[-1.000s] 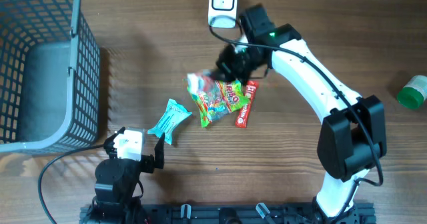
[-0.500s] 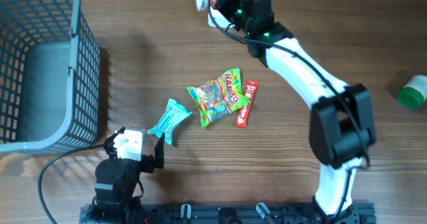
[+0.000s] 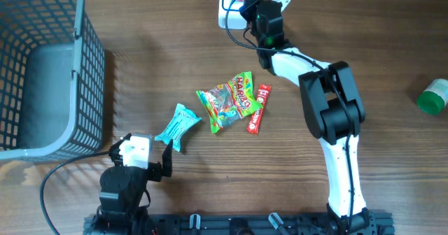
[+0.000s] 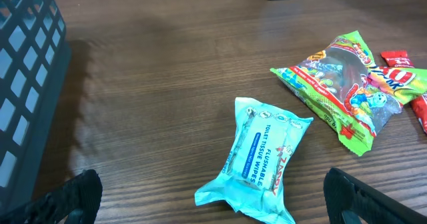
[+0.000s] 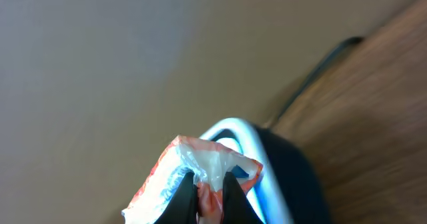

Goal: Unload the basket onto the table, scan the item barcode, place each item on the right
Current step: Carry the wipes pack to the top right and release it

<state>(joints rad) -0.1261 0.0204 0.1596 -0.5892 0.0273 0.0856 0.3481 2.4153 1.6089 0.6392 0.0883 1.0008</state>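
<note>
Right tool [image 5: 207,196]: pinching packet [image 5: 200,165] by its edge, beside scanner [image 5: 288,179].
Left tool [image 4: 213,207]: spread, idle.
Risk: we fear packet slips from thin pinch, spoiling scan.

- One grey basket [image 3: 87,88]
- One gummy bag [image 3: 227,101]
- One wipes pack [image 3: 178,125]
- One red candy bar [image 3: 258,109]
- One white scanner [image 3: 227,8]
- One green container [image 3: 432,96]
- One red-and-white packet [image 5: 175,164]

The small packet [image 5: 200,167] (red and white, with a clear crinkled edge) is held up in the air, pinched at that edge by the right gripper [image 5: 208,184]. It hangs close before the scanner [image 3: 225,10], a white-rimmed, light-faced unit.
</note>
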